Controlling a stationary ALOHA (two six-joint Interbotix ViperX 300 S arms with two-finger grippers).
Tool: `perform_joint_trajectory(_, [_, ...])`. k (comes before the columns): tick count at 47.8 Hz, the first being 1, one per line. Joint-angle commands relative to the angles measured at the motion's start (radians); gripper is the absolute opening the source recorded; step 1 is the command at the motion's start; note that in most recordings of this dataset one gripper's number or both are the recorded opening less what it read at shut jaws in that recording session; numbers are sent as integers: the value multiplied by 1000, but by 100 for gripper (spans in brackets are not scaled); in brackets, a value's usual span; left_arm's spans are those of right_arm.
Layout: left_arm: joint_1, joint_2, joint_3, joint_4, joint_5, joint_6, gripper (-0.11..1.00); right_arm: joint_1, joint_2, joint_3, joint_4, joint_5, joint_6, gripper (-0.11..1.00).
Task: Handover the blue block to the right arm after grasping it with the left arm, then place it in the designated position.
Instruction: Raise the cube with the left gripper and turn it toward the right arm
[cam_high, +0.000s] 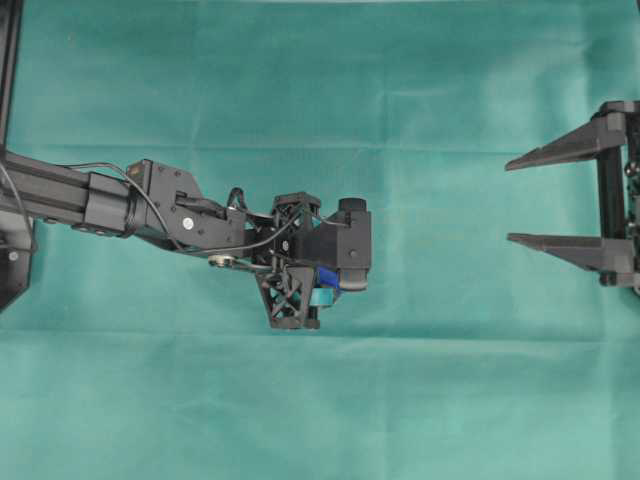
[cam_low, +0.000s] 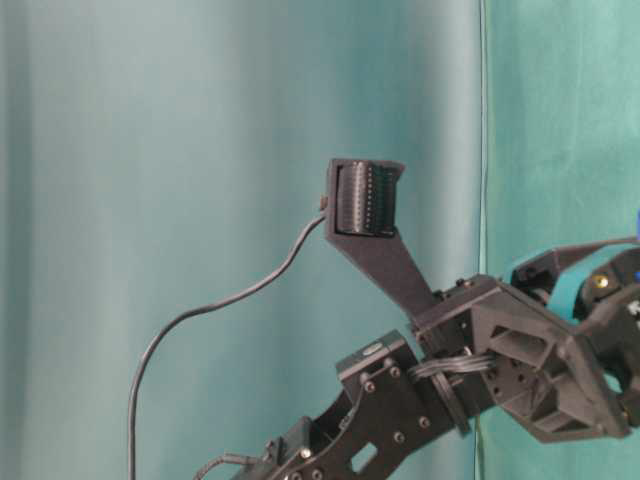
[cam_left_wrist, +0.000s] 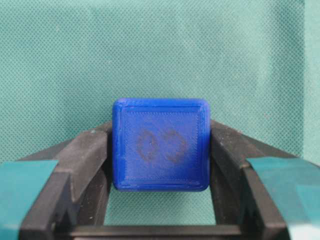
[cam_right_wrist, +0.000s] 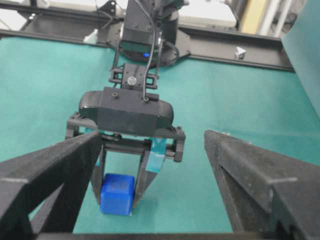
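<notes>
blue block (cam_left_wrist: 160, 145) between left claw (cam_left_wrist: 160, 165) fingers, both touching, right claw (cam_high: 560, 198) wide open and empty near surface's right edge, green cloth surface (cam_high: 320, 400)

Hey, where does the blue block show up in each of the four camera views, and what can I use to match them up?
Overhead: the blue block is a sliver just left of centre, under the left arm's gripper.
Table-level: only a blue speck at the right edge; too small to be sure.
Left wrist: centre, between both fingers.
Right wrist: lower left of centre, between the left gripper's fingers.
Shared landmark: the teal tape bands on the left gripper.
</notes>
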Motion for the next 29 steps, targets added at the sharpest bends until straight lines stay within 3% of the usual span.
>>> perform_joint_trajectory(1, [2, -23, -18, 2, 8, -2, 47, -2, 6, -21, 0, -5, 0, 94])
perform_joint_trajectory(29, [0, -268, -114, 3, 270, -2, 47, -2, 6, -23, -2, 12, 2, 94])
